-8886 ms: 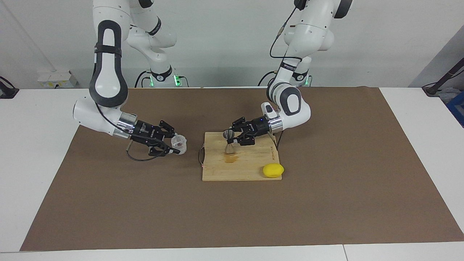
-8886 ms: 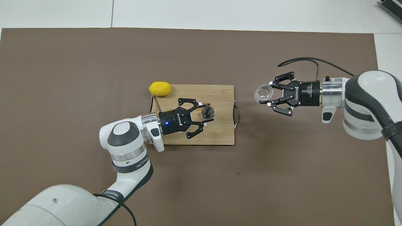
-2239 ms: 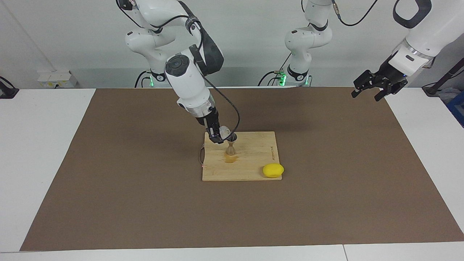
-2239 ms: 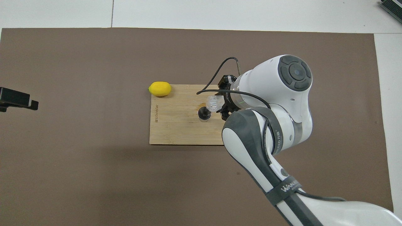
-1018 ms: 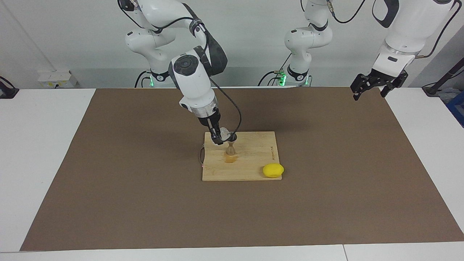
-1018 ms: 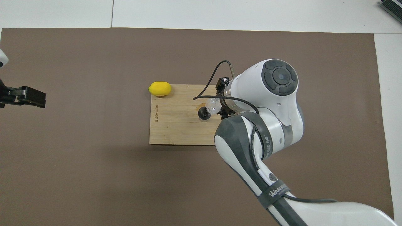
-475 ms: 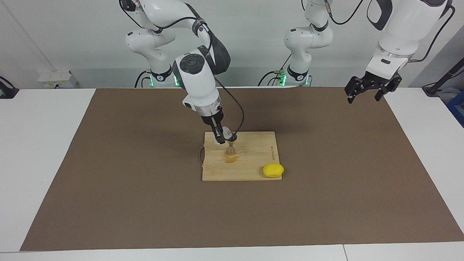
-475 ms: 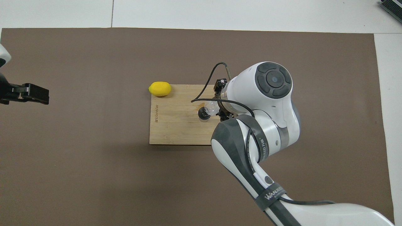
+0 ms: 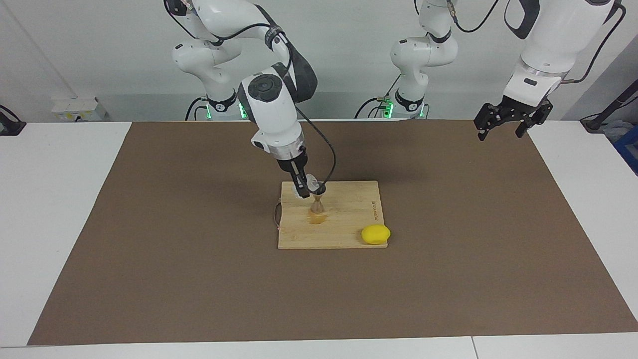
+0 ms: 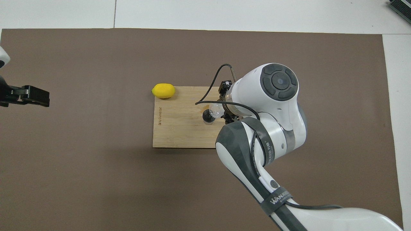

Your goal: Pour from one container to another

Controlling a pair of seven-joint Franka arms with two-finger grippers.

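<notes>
A small metal jigger stands upright on the wooden cutting board. My right gripper comes down steeply from above and is shut on the clear glass tumbler. The tumbler is tipped, with its mouth at the jigger's upper cup. In the overhead view the right arm hides most of that gripper. My left gripper hangs open and empty, high over the mat's edge at the left arm's end, and waits.
A yellow lemon lies at the board's corner farthest from the robots, toward the left arm's end. A brownish wet patch marks the board at the jigger's foot. The board lies on a brown mat.
The right arm has swung in above the board, with the tumbler now tipped at the jigger. The left gripper has moved far away from the table's middle.
</notes>
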